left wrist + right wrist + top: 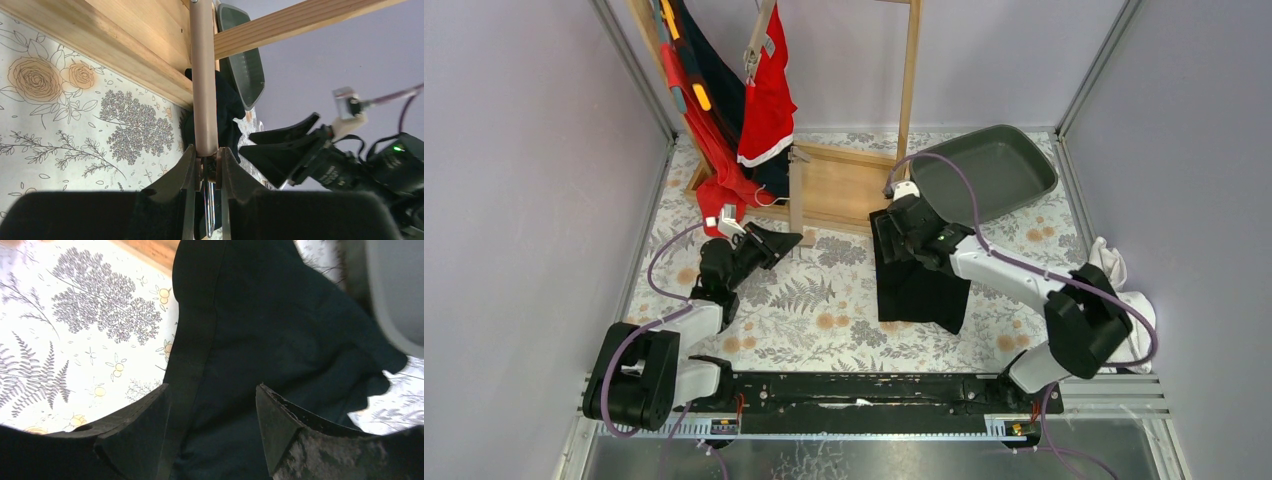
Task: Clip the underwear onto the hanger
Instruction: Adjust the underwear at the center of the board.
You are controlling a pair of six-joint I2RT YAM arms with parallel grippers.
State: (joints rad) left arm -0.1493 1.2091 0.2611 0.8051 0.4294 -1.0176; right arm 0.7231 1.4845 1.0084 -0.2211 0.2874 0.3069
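The hanger (796, 192) is a beige bar held up in the air above the wooden rack's base. My left gripper (781, 240) is shut on its near end. In the left wrist view the fingers (187, 165) squeeze the clip and its wire spring at the end of the hanger (204, 90). The black underwear (919, 285) lies flat on the floral mat, right of centre. My right gripper (894, 222) hovers over its far edge. In the right wrist view that gripper (212, 392) stands open just above the underwear (280, 330), with the waistband between the fingers and nothing gripped.
A grey tray (989, 170) leans at the back right. The wooden rack (854, 185) stands behind, with red and dark garments (764, 100) hanging from it. White cloth (1124, 290) lies by the right arm. My right gripper (280, 150) shows in the left wrist view.
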